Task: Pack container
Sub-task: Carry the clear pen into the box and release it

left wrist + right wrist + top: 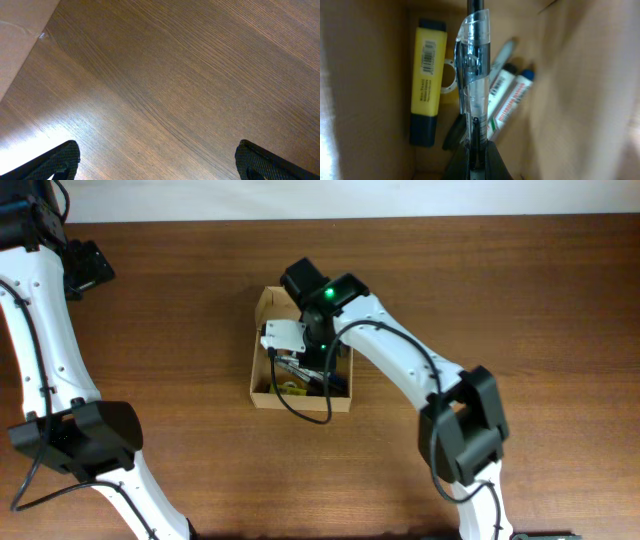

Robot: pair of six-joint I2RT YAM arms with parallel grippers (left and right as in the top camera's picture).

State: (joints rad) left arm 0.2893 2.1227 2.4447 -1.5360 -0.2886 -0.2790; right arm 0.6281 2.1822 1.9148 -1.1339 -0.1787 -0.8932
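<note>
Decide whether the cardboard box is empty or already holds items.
Partly filled: a yellow highlighter and white markers lie inside the container, with the right gripper holding a clear pen over them.

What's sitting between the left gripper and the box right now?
Nothing. In the overhead view, only bare wooden table separates the left gripper from the box.

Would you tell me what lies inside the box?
In the box: a yellow highlighter, two white markers and a clear pen held by the right tool. The arm hides the rest.
</note>
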